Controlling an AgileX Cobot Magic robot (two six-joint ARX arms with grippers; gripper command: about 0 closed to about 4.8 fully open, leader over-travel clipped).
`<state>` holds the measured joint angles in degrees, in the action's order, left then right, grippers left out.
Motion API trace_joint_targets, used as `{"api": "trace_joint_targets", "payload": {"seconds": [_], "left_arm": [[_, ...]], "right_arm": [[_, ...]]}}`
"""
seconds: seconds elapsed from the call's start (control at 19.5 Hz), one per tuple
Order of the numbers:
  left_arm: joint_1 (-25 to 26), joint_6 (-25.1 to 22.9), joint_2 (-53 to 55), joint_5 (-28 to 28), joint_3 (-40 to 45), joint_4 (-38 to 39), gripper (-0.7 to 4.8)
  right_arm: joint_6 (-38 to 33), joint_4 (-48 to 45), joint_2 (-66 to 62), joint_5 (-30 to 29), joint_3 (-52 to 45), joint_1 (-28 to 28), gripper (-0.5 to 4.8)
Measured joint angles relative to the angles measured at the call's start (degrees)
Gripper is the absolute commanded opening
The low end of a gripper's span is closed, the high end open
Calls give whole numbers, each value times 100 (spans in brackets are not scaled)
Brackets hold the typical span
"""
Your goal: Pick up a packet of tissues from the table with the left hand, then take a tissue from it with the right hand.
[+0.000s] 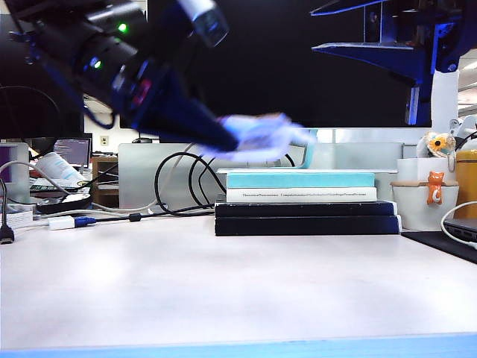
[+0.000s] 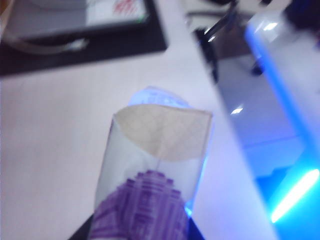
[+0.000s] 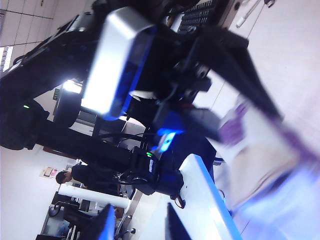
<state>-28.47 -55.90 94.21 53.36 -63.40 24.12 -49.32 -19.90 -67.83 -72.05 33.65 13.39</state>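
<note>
The packet of tissues (image 1: 261, 137) hangs blurred above the stacked books, its rear end in the jaws of my black left gripper (image 1: 237, 139), which is shut on it. From the left wrist the packet (image 2: 150, 170) shows a purple print near the jaws of the left gripper (image 2: 140, 236) and an open flap with the cream tissue (image 2: 162, 131) exposed. High on the right, apart from the packet, my blue-edged right gripper (image 1: 358, 31) is open. In its own view the right gripper (image 3: 139, 227) has nothing between its fingers and faces the left arm and the packet (image 3: 252, 145).
A stack of books (image 1: 305, 203) lies mid-table on the white table (image 1: 223, 283). Black cables (image 1: 179, 186) loop beside it. A white pot with an orange cat figure (image 1: 426, 200) and a dark mat (image 1: 447, 242) sit at the right. Clutter stands at the far left.
</note>
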Motion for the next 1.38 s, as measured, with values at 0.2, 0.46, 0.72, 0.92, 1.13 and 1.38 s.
{"api": "trace_joint_targets", "payload": {"seconds": [0.2,0.46,0.72,0.92,1.13,1.38], "left_arm": [[-229,28,-20,0,0,-122,173],[-229,31,-61,-149,9,-297,173],[-232,48,-166,-205,9,-529,173],[-234,179,-210,-210,9,-678,173],[-234,181,-210,-219,9,-675,173],[-234,181,-210,-216,9,-680,173]], "right_arm": [[-9,0,-234,-94,0,-2,135],[-13,52,-387,-125,-2,0,136],[33,98,-514,-107,-2,0,136],[205,153,-660,125,-2,0,136],[391,190,-719,192,-2,0,135],[417,175,-824,396,-2,0,135]]}}
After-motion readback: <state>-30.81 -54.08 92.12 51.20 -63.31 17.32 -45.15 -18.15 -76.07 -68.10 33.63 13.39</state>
